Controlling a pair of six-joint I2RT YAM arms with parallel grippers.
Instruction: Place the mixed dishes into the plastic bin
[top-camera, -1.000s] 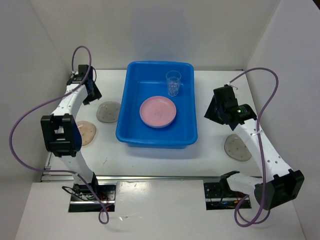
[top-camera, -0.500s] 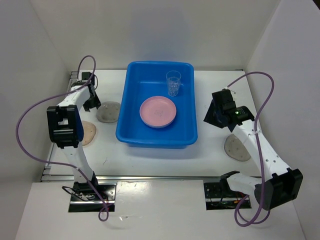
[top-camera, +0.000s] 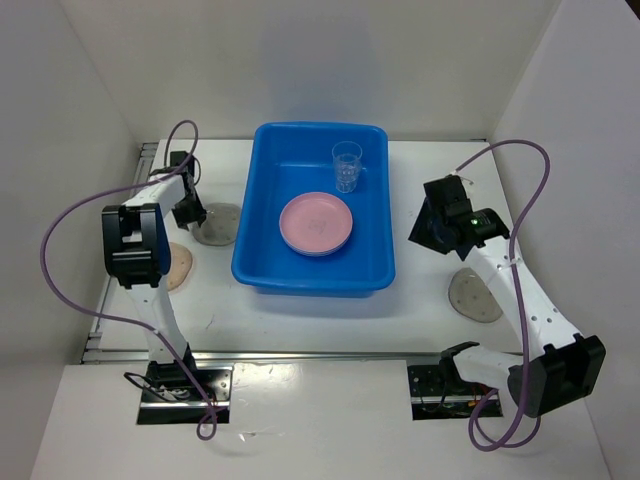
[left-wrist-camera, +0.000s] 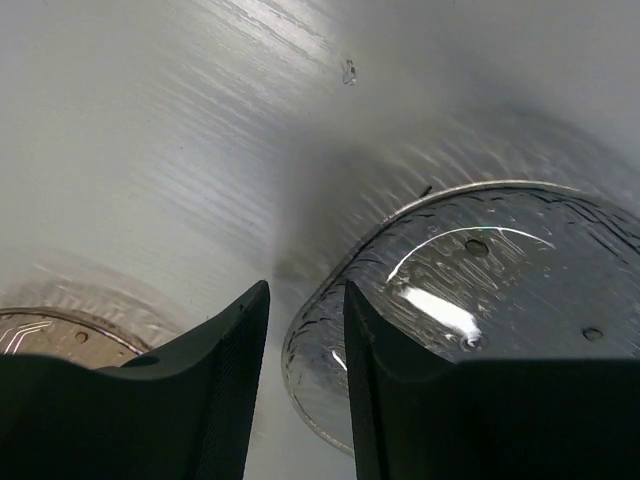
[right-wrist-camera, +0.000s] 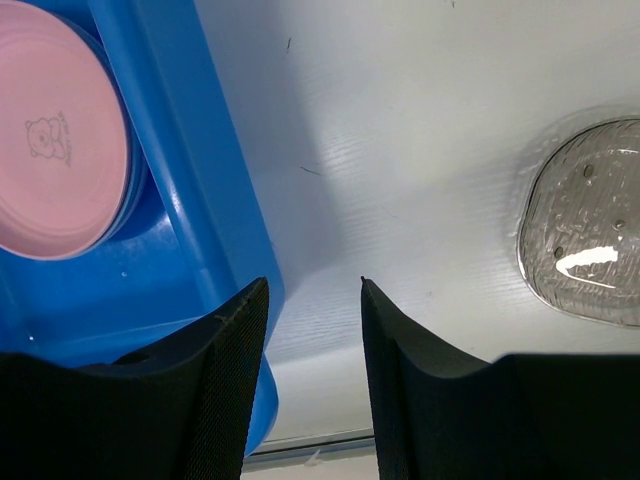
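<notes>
The blue plastic bin stands mid-table with a pink plate and a clear cup inside. A grey speckled plate lies left of the bin, a beige plate nearer the left edge, and another grey plate lies on the right. My left gripper is open at the grey plate's left rim. In the left wrist view the gripper straddles the rim of that plate. My right gripper is open and empty beside the bin's right wall, as the right wrist view shows.
White walls enclose the table at the back and both sides. The bin's wall is close to my right gripper's left finger. The right grey plate lies to the right of that gripper. The beige plate shows beside my left finger.
My left gripper has moved almost straight down to the grey plate's rim. The right arm has barely shifted.
</notes>
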